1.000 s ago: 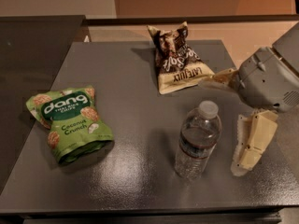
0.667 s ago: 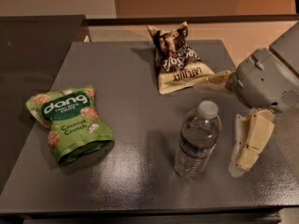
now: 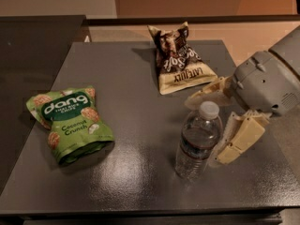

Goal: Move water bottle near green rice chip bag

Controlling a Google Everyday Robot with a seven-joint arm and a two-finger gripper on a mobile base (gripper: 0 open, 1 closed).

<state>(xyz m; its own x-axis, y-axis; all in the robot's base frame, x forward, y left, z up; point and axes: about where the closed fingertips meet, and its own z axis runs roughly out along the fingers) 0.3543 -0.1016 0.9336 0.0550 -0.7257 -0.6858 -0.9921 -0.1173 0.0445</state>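
The water bottle [image 3: 198,140] stands upright on the dark grey table [image 3: 140,83], right of centre near the front; it is clear and ribbed with a white cap. The green rice chip bag [image 3: 69,122] lies flat at the left side, well apart from the bottle. My gripper [image 3: 203,131] reaches in from the right and is closing. One cream finger [image 3: 205,95] lies just behind the bottle's cap and the other finger [image 3: 238,141] is close beside the bottle on its right. The fingers stand on either side of the bottle and are closing on it.
A brown and cream snack bag [image 3: 179,59] stands at the back of the table, just behind the gripper. The table's front edge [image 3: 140,211] runs close below the bottle. A dark counter [image 3: 33,46] adjoins on the left.
My gripper has moved left toward the water bottle, so its fingers now flank it. The bottle and both bags have not moved.
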